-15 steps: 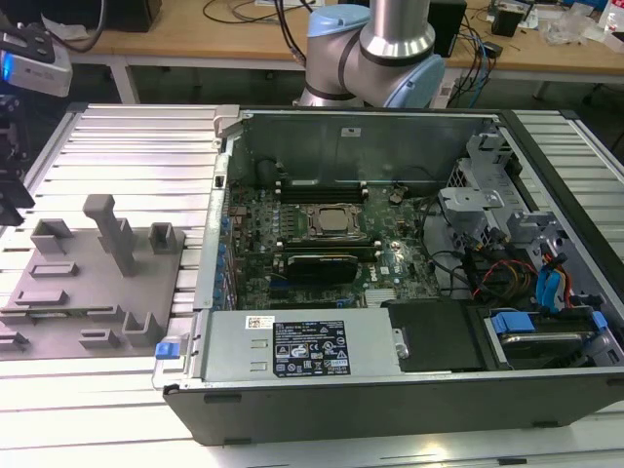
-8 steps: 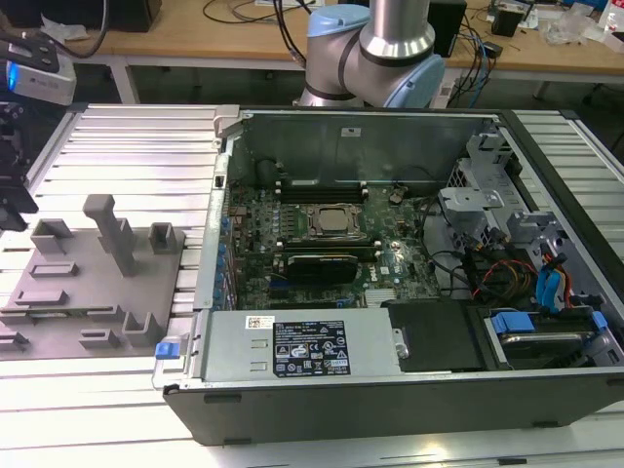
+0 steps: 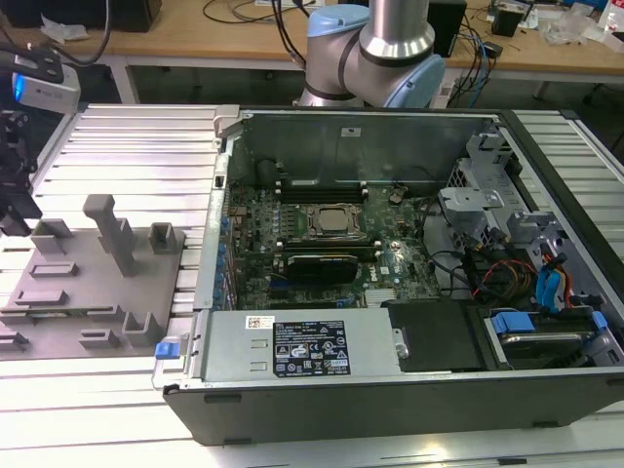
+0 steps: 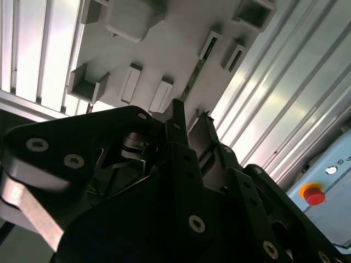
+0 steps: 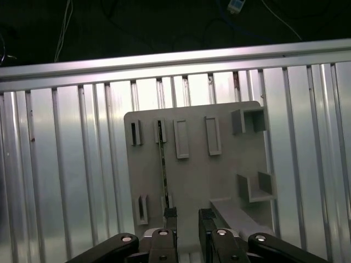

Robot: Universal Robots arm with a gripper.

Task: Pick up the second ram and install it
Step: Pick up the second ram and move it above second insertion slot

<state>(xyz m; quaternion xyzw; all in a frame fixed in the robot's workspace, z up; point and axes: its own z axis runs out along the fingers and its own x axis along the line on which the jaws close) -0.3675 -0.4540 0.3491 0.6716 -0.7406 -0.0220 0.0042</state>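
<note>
The second ram (image 5: 163, 164) is a thin green stick standing on edge in the slots of a grey holder plate (image 5: 219, 181); the second wrist view shows it as a green sliver (image 4: 192, 82). My gripper (image 5: 187, 219) hangs above the near end of the plate. It is open, with an empty gap between its black fingers (image 5: 170, 218). The stick lines up with one finger rather than with the gap. In the second wrist view my gripper (image 4: 191, 118) points at the plate (image 4: 164, 49). The exterior view has my gripper (image 3: 15, 195) at its far left, over the plate (image 3: 97, 283).
The open computer case (image 3: 390, 390) takes up the exterior view's middle and right. Its motherboard carries the processor socket (image 3: 330, 220), memory slots (image 3: 322, 187) behind it and a black card (image 3: 317, 263) in front. Ribbed metal table (image 3: 127, 146) lies under the plate. A red stop button (image 4: 312, 194) sits beside the table.
</note>
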